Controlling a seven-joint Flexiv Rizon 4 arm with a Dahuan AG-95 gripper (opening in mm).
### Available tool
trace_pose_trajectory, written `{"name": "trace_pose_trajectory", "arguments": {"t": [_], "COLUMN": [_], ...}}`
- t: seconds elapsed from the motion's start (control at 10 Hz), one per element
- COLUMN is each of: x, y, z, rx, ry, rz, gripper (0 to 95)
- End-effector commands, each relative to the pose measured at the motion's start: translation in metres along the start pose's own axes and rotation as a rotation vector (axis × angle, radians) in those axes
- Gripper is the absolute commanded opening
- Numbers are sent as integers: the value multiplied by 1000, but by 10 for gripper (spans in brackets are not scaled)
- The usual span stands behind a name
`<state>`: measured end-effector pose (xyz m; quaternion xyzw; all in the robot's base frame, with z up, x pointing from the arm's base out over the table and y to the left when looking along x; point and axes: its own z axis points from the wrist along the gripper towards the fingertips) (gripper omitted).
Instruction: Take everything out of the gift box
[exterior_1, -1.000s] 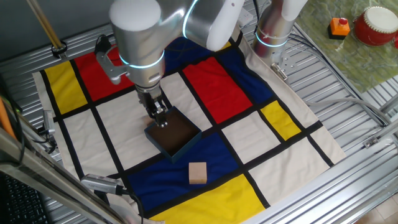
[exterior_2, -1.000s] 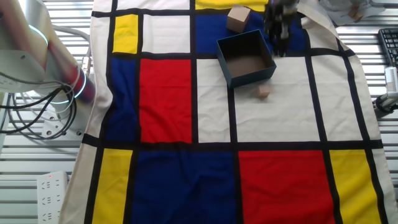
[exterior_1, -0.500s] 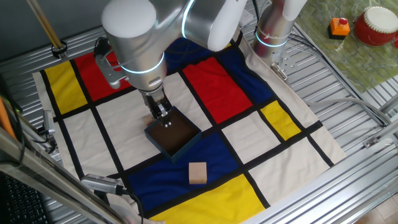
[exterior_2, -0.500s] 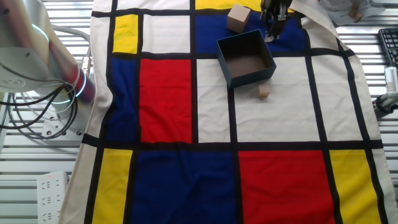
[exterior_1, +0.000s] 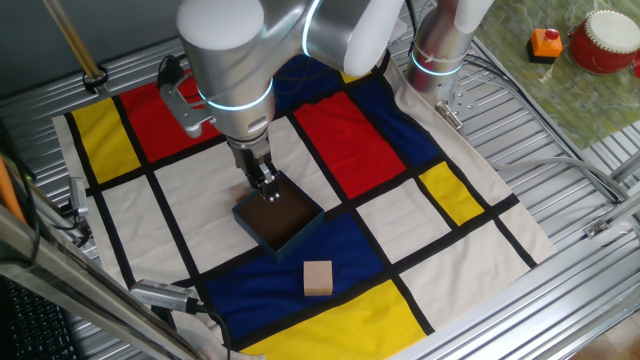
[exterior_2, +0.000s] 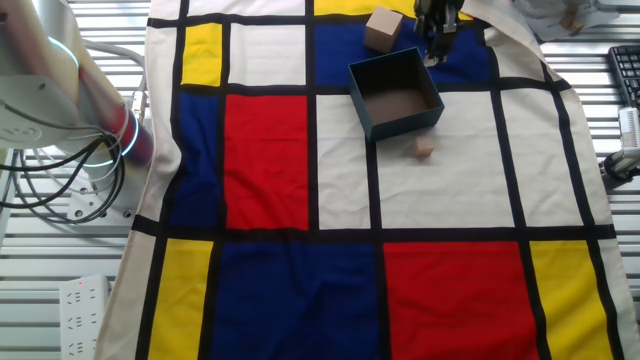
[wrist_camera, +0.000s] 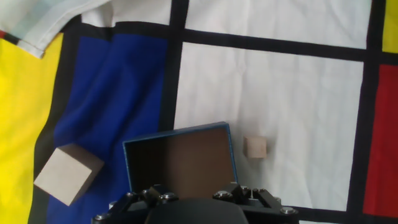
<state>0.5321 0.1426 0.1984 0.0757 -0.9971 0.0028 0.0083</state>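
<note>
The gift box (exterior_1: 281, 224) sits on the checked cloth, dark blue outside and brown inside, and it is empty in the hand view (wrist_camera: 180, 158) and the other fixed view (exterior_2: 395, 95). A larger tan block (exterior_1: 318, 278) lies on the blue square outside it (exterior_2: 383, 28) (wrist_camera: 68, 175). A small tan block (exterior_2: 425, 148) lies on the white square just beside the box (wrist_camera: 255, 147). My gripper (exterior_1: 265, 188) hangs over the box's far edge, holding nothing, its fingers slightly apart (exterior_2: 437, 32). The hand view shows the gripper fingers, the box and both blocks.
The checked cloth (exterior_1: 400, 215) covers the slatted metal table. The arm's base (exterior_1: 438, 50) stands at the back right. A red pot (exterior_1: 603, 42) and an orange object (exterior_1: 545, 42) sit off the cloth, far right. Cables (exterior_2: 60, 185) lie beside the cloth.
My gripper has risen a little from beside the box and shifted slightly. The box and both blocks have not moved.
</note>
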Motion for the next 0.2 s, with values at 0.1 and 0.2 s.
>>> {"name": "trace_pose_trajectory", "arguments": {"t": [0.1, 0.2], "x": [-1, -1], "y": [1, 1], "z": [1, 1], "rx": [-3, -5], "ry": [0, -1], "rz": [-1, 1], "gripper": [570, 570]}}
